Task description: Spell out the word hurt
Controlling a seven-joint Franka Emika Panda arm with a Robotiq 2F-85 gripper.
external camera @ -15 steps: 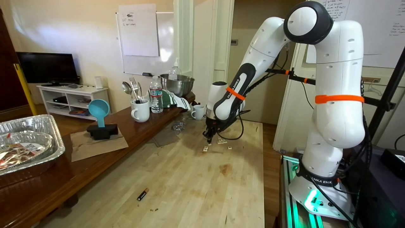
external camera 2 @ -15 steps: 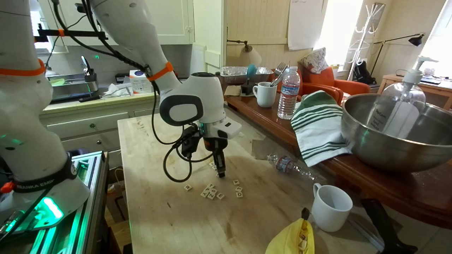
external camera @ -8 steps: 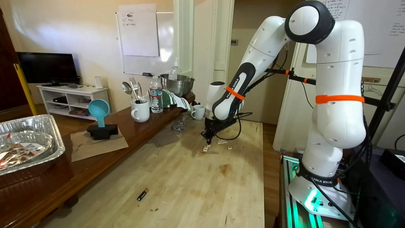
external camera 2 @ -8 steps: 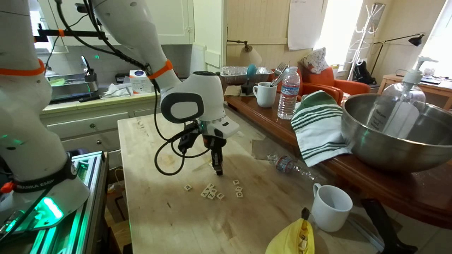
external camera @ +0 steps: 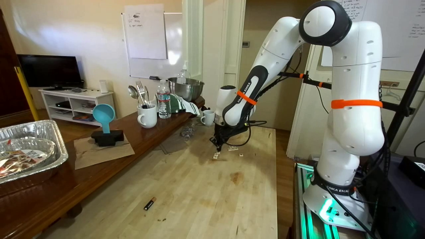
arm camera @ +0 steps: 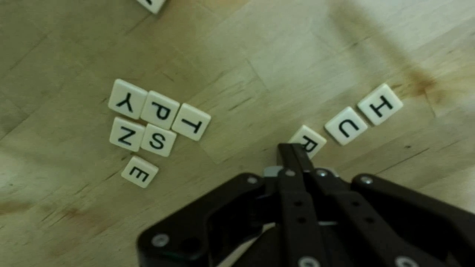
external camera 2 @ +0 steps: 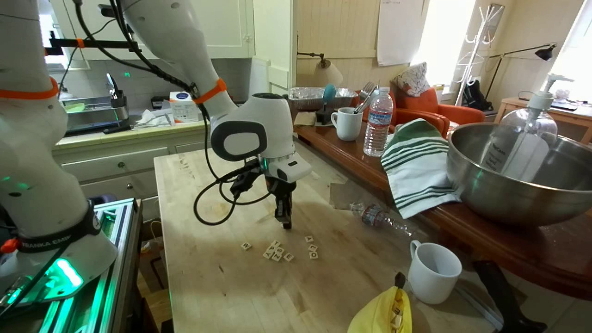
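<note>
On the wooden ledge (external camera: 71, 183), a blue scoop (external camera: 104, 113) stands in a black holder (external camera: 108, 138) between a foil tray (external camera: 46, 131) and a mug (external camera: 149, 118) of cutlery (external camera: 133, 92). Past it come a water bottle (external camera: 164, 103), striped towel (external camera 2: 414, 171) and metal bowl (external camera 2: 495, 199) holding a soap bottle (external camera 2: 522, 152). A battery (external camera: 150, 203) lies on the counter (external camera: 206, 199); near a second mug (external camera 2: 437, 277) is what seems a black pan handle (external camera 2: 499, 293)

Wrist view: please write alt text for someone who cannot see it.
A shut gripper partly hides the R tile, roughly in line with the U tile and H tile on a wooden table. At left lie the T tile and five other tiles; another tile is cut off at the top.
</note>
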